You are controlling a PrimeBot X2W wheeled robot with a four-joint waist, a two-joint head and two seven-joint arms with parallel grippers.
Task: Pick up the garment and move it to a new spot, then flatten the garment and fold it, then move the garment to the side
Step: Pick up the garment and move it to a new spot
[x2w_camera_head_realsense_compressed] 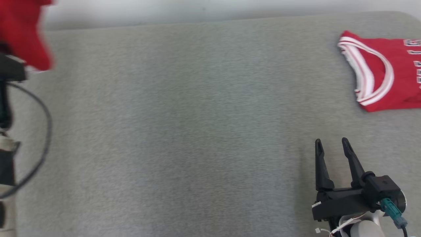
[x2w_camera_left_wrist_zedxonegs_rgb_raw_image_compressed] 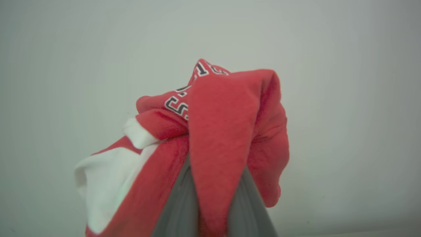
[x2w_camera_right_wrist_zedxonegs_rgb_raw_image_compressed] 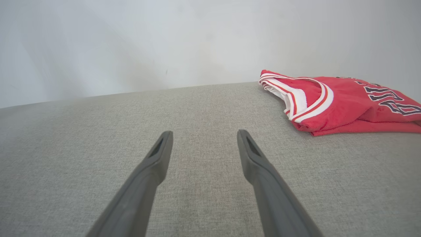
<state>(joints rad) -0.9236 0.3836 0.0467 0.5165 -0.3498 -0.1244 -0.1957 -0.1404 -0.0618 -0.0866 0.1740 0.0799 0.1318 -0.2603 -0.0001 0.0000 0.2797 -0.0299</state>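
Observation:
The garment (x2w_camera_left_wrist_zedxonegs_rgb_raw_image_compressed: pixel 223 131), red with white trim and black-and-white lettering, hangs bunched in the air in the left wrist view. My left gripper (x2w_camera_left_wrist_zedxonegs_rgb_raw_image_compressed: pixel 213 184) is shut on a fold of it, and the fabric covers the fingertips. The head view has the same red garment (x2w_camera_head_realsense_compressed: pixel 24 36), blurred, at the top left above my left arm's dark wrist (x2w_camera_head_realsense_compressed: pixel 11 70). My right gripper (x2w_camera_head_realsense_compressed: pixel 332 142) is at the lower right, just above the grey surface, open with nothing between its fingers (x2w_camera_right_wrist_zedxonegs_rgb_raw_image_compressed: pixel 158 158).
A second red jersey (x2w_camera_head_realsense_compressed: pixel 384 74) with a white-striped neckline lies folded at the far right of the grey fabric surface (x2w_camera_head_realsense_compressed: pixel 197 115); it is also ahead and right of the right fingers as the jersey (x2w_camera_right_wrist_zedxonegs_rgb_raw_image_compressed: pixel 345 102). A pale wall runs behind the surface's far edge.

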